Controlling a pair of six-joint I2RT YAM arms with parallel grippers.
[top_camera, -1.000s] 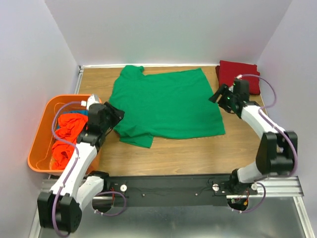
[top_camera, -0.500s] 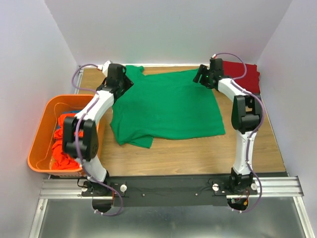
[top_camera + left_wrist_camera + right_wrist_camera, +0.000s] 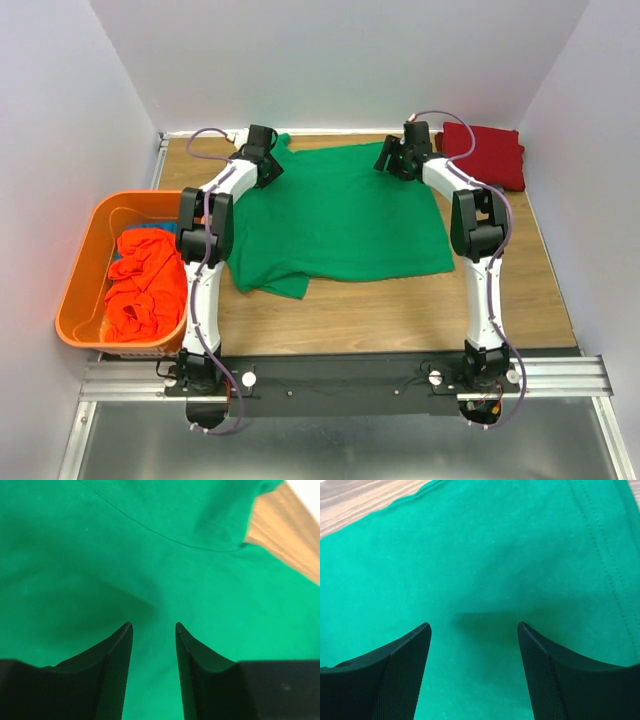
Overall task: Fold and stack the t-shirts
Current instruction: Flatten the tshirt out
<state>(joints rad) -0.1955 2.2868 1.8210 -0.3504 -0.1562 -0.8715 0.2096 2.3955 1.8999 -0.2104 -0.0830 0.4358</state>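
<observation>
A bright green t-shirt (image 3: 340, 215) lies spread flat on the wooden table (image 3: 400, 310). My left gripper (image 3: 268, 166) hovers over its far left corner by the sleeve, and my right gripper (image 3: 391, 158) over its far right corner. In the left wrist view the left gripper (image 3: 153, 625) is open, with green cloth (image 3: 75, 555) below and nothing between the fingers. In the right wrist view the right gripper (image 3: 474, 625) is open wider above the shirt (image 3: 495, 555) near a stitched hem. A folded dark red t-shirt (image 3: 485, 152) rests at the back right corner.
An orange plastic bin (image 3: 85, 250) stands at the table's left edge, holding crumpled orange-red shirts (image 3: 140, 290) and a bit of blue cloth (image 3: 150, 228). White walls close in the back and both sides. Bare wood (image 3: 360, 500) shows past the shirt's far edge.
Both arms have stretched from the table's sides to the far edge of the green shirt. The left jaws have narrowed a little; the shirt has not moved.
</observation>
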